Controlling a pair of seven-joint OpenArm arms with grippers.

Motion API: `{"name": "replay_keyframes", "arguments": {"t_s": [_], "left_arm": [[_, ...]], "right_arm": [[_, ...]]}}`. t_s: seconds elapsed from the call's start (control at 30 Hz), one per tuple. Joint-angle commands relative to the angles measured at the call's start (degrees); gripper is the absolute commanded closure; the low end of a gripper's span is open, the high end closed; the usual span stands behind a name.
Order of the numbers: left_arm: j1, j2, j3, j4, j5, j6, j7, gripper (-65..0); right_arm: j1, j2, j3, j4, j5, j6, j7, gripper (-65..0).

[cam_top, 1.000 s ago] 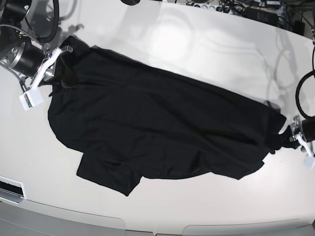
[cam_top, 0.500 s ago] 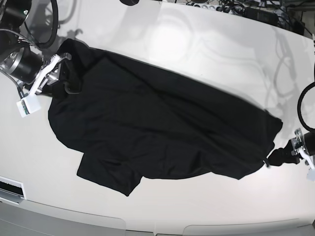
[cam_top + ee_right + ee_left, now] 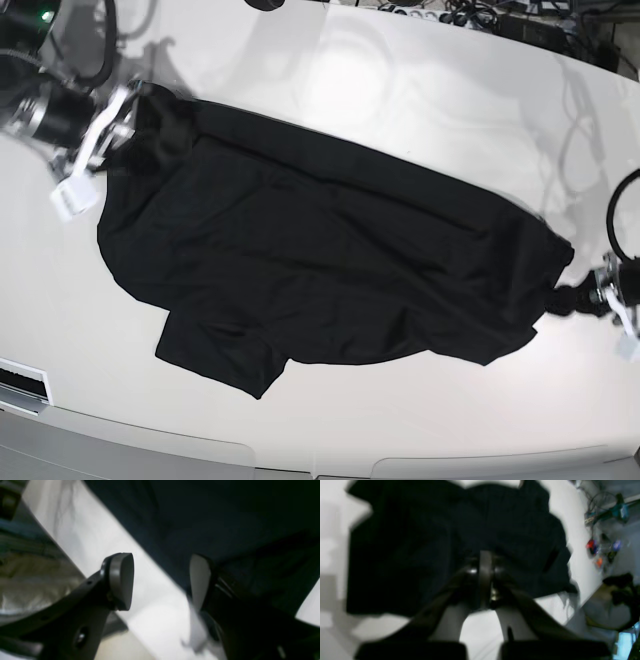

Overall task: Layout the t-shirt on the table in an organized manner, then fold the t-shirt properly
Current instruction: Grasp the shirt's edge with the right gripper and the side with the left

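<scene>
T-shirt [image 3: 320, 265] lies spread on the table [image 3: 400, 90], long axis running diagonally from far left to near right in the base view, a sleeve flap jutting toward the near left edge. My left gripper [image 3: 483, 566], at the shirt's right end, is nearly closed with nothing between the fingers, above the black fabric. My right gripper [image 3: 161, 580], at the far left corner, stands wide apart over the shirt's edge, one pad [image 3: 122, 577] above bare table, gripping nothing.
</scene>
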Motion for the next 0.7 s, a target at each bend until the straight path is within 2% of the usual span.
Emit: {"name": "replay_keyframes", "arguments": {"t_s": [0.0, 0.07, 0.2, 0.23, 0.27, 0.33, 0.37, 0.5, 0.6, 0.67], "left_arm": [[-0.94, -1.16, 1.03, 0.83, -1.33, -0.36, -0.55, 0.0], [-0.42, -1.33, 4.39, 0.85, -0.85, -0.36, -0.52, 0.0], [-0.42, -1.75, 9.29, 2.60, 1.75, -0.36, -0.76, 0.0], [-0.44, -1.79, 9.62, 3.61, 2.12, -0.36, -1.11, 0.0], [-0.42, -1.77, 9.60, 4.72, 2.27, -0.36, -1.44, 0.0], [-0.42, -1.73, 9.60, 6.38, 3.69, -0.36, -2.40, 0.0], [-0.42, -1.70, 9.60, 6.95, 5.09, -0.36, -3.26, 0.0], [0.09, -1.36, 9.62, 7.28, 10.64, -0.36, -6.51, 0.0], [2.21, -1.40, 9.62, 7.28, 16.90, -0.36, -12.98, 0.0], [4.11, -1.22, 9.62, 7.28, 20.81, -0.36, -16.96, 0.0]], "right_arm": [[-0.57, 0.63, -1.53, 0.76, -1.60, 0.30, 1.38, -37.2], [-1.90, 1.33, -5.40, 0.76, -9.94, 0.30, 5.49, -35.7], [-3.37, 5.03, -13.49, 0.76, -25.16, 0.30, 15.08, -34.4], [-3.30, 5.84, -14.93, 0.76, -28.30, 0.30, 16.52, -30.0], [-3.19, 6.56, -15.96, 0.76, -30.75, -0.61, 17.90, -23.0], [-3.19, 7.26, -16.57, 0.74, -33.59, -2.47, 20.06, -4.9], [-3.19, 7.23, -16.55, 0.74, -34.27, -2.67, 20.41, 0.0], [-3.21, 7.19, -16.57, 0.68, -34.16, -2.58, 22.08, 0.0], [-2.99, 7.10, -16.76, -1.29, -35.82, -2.67, 26.27, 0.0], [-2.10, 6.93, -16.85, -4.09, -37.55, -3.17, 26.73, 0.0]]}}
